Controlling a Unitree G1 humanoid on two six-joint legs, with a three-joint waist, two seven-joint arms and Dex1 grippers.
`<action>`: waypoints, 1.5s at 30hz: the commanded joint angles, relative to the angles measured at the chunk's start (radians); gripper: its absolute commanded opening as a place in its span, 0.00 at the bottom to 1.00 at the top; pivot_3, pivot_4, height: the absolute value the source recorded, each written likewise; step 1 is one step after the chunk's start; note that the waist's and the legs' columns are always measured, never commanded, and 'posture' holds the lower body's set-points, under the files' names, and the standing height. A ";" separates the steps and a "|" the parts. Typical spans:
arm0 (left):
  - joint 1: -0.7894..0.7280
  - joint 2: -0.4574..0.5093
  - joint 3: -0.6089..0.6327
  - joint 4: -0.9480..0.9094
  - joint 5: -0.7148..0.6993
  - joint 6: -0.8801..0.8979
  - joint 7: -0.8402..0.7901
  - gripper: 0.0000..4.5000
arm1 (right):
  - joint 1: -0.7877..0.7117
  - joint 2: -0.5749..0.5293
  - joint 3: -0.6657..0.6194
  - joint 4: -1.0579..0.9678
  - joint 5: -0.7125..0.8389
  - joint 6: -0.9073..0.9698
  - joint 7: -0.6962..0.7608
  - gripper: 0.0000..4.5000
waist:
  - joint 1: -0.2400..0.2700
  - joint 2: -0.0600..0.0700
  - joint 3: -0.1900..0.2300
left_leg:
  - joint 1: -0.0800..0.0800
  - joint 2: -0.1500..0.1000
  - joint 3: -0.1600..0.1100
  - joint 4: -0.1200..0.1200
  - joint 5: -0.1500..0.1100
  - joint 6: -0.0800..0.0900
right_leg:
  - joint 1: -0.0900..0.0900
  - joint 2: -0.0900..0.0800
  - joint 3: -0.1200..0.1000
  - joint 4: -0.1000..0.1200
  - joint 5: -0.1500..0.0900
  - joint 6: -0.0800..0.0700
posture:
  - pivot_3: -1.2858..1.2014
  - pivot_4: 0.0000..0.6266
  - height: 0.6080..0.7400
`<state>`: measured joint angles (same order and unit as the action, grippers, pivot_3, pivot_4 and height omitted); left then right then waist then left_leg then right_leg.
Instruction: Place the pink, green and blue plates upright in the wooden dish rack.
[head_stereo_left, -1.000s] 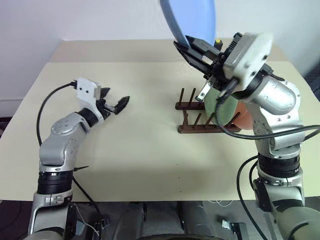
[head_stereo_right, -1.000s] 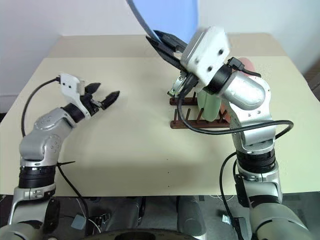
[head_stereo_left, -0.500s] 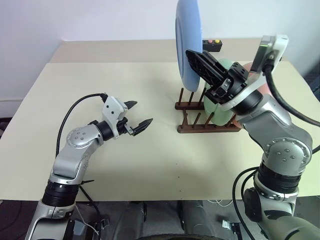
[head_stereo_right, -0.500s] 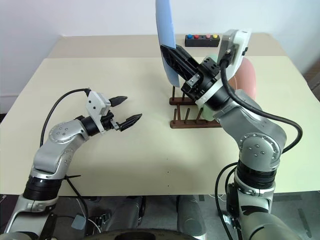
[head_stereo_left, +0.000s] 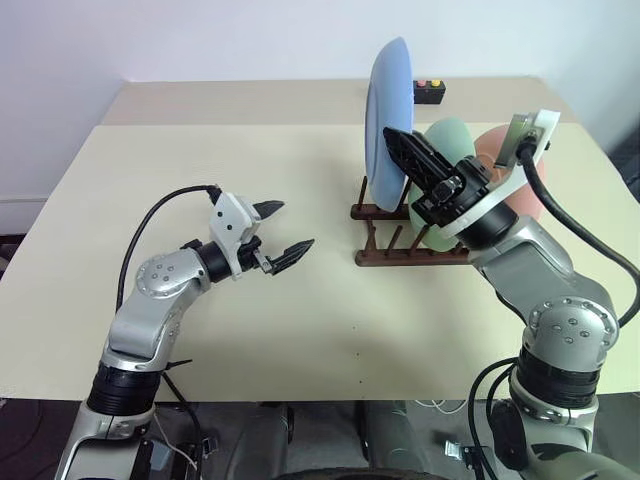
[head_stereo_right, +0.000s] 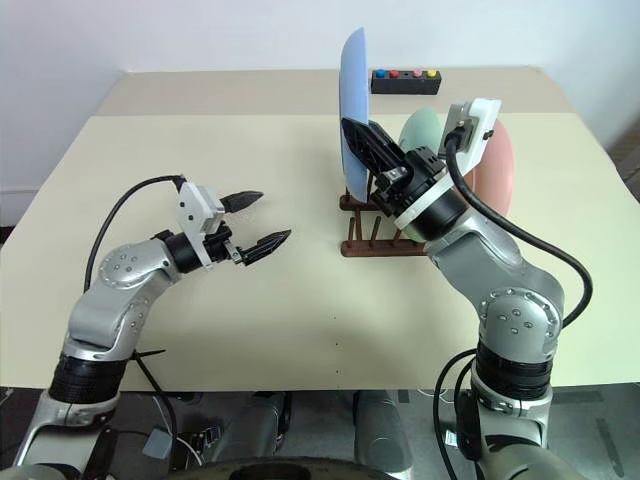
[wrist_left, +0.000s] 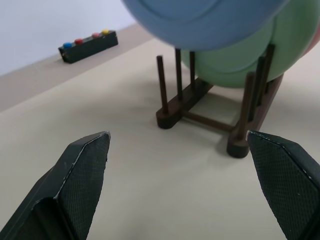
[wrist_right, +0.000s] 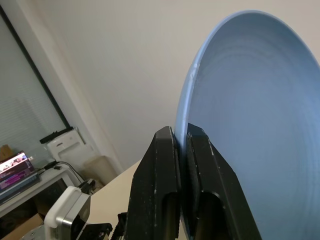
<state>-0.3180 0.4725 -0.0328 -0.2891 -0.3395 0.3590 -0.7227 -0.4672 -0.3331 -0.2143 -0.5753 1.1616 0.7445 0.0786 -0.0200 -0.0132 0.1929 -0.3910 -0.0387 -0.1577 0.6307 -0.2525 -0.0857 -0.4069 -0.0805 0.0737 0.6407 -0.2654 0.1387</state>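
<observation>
Blue plate (head_stereo_left: 388, 120) is on edge, near vertical, above the left end of the wooden dish rack (head_stereo_left: 400, 232); its lower rim is not down between the pegs yet. Right gripper's two black fingers (wrist_right: 165, 190) are pressed together on the blue plate's rim, pinching it; forearm reaches up and in toward the left from the table's right side, wrist rolled so the plate faces sideways. Green plate (head_stereo_left: 445, 180) stands upright in the rack just to the right of the blue one, its lower half hidden by the right wrist. Pink plate (head_stereo_right: 495, 165) stands upright at the rack's far right end, partly covered by the wrist camera housing. All three are matte, plain, same size. Rack is dark brown, upright pegs on two rails; the left pegs stand bare. Left gripper (head_stereo_left: 280, 232) hovers over the beige table (head_stereo_left: 250, 330) well left of the rack, pointing level toward it, jaws spread wide, holding nothing. Small black box with coloured buttons (head_stereo_right: 405, 79) sits at the table's far edge behind the rack.
</observation>
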 joint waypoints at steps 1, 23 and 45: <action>0.006 -0.001 -0.004 -0.051 -0.018 -0.023 -0.017 0.99 | 0.010 0.001 -0.007 -0.010 0.016 -0.029 0.001 0.00 | 0.000 0.000 0.000 | 0.000 0.000 0.000 0.000 0.000 0.000 | 0.000 0.000 0.000 0.000 0.000 0.000 | 0.52 0.24 1.00; 0.002 0.009 -0.014 -0.067 -0.021 -0.011 -0.042 0.99 | 0.084 -0.021 0.002 0.012 0.065 -0.001 0.002 0.00 | 0.000 0.000 0.000 | 0.000 0.000 0.000 0.000 0.000 0.000 | 0.000 0.000 0.000 0.000 0.000 0.000 | 0.52 0.24 1.00; 0.003 0.013 -0.023 -0.066 -0.008 -0.015 -0.035 1.00 | 0.133 -0.056 0.011 0.036 0.080 0.006 0.012 0.53 | 0.001 0.000 0.000 | 0.000 0.000 0.000 0.000 0.000 0.000 | 0.000 0.000 0.000 0.000 0.000 0.000 | 0.52 0.24 1.00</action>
<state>-0.3149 0.4778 -0.0592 -0.3232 -0.3489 0.3607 -0.7594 -0.3320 -0.3770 -0.2008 -0.5160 1.2382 0.7581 0.0784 -0.0193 -0.0131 0.1929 -0.3910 -0.0387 -0.1577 0.6306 -0.2524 -0.0856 -0.4066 -0.0803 0.0737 0.6404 -0.2655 0.1387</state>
